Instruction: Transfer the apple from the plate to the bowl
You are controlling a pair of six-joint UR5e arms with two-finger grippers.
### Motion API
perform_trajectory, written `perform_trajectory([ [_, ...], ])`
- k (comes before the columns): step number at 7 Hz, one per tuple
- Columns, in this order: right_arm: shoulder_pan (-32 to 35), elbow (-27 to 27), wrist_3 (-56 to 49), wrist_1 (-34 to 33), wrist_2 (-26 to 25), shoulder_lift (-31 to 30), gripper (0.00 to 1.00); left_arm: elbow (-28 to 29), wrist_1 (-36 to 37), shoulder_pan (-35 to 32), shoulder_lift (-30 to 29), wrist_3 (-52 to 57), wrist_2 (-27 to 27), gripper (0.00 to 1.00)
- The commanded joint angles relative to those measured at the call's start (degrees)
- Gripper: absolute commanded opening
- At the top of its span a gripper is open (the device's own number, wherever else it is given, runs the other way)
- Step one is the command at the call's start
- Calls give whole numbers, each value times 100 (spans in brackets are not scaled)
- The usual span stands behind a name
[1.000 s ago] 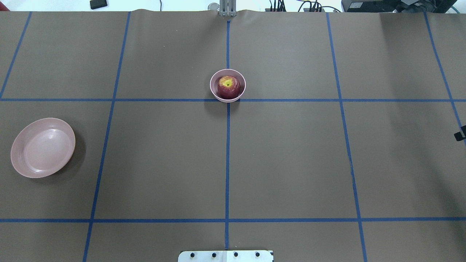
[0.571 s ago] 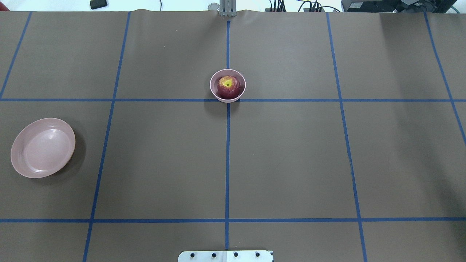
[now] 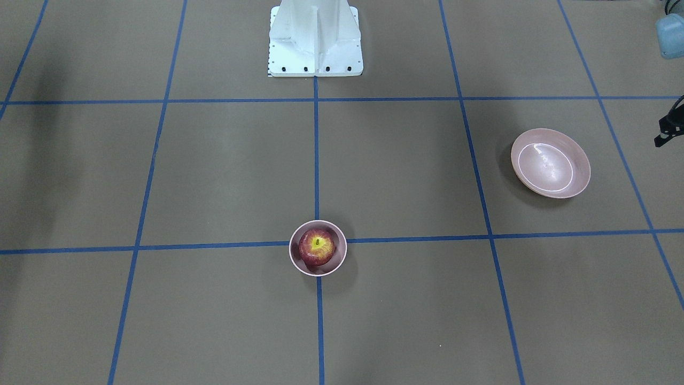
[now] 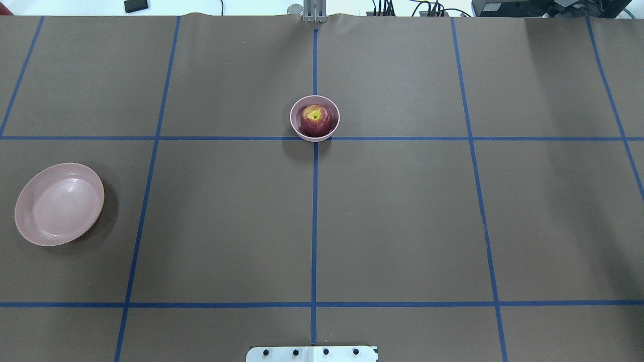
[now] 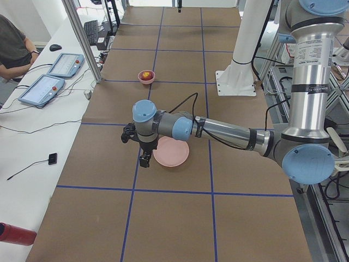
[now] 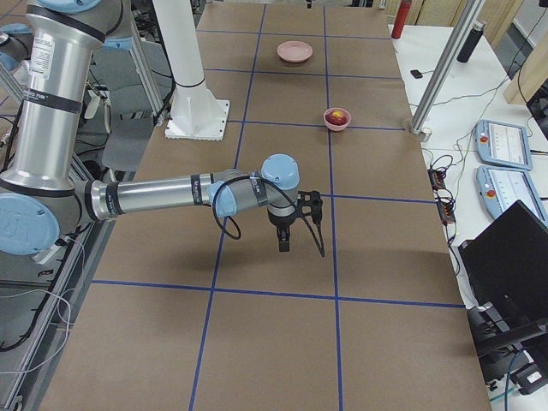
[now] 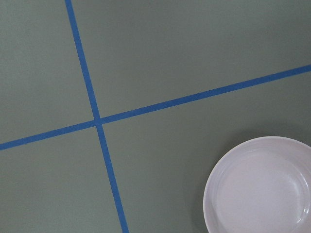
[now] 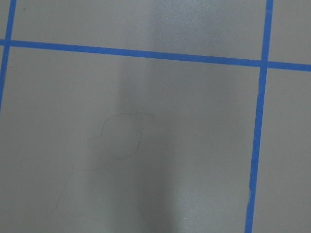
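Note:
The dark red apple (image 4: 315,119) with its yellow stem patch sits inside the small deep pink bowl (image 4: 295,116) at the table's middle; the apple (image 3: 317,246) and the bowl (image 3: 339,262) also show in the front view. The wide shallow pink plate (image 4: 59,203) lies empty on the robot's left. In the left side view my left gripper (image 5: 144,160) hangs over the table just beside the plate (image 5: 170,151); I cannot tell whether it is open or shut. In the right side view my right gripper (image 6: 285,242) hangs above bare table, far from the bowl (image 6: 328,122); its state cannot be told.
Blue tape lines divide the brown table into squares. The robot's white base (image 3: 315,37) stands at the near middle edge. Operator pendants (image 5: 49,76) and cables lie on a side bench beyond the far edge. The left wrist view shows the plate's rim (image 7: 218,170) at lower right.
A black part of the right gripper at the overhead view's right edge has moved out of that view. The apple, bowl and plate have not moved.

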Motion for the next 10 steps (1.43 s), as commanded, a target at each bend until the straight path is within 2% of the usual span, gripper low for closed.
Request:
perform_trajectory([
  [1,155,35,-26,-274,-20,48,100,-12,-1,-60,11,81,-8,98],
  [10,121,185,-35,-274,42,118,100,137,8,-52,-68,63,1,98],
])
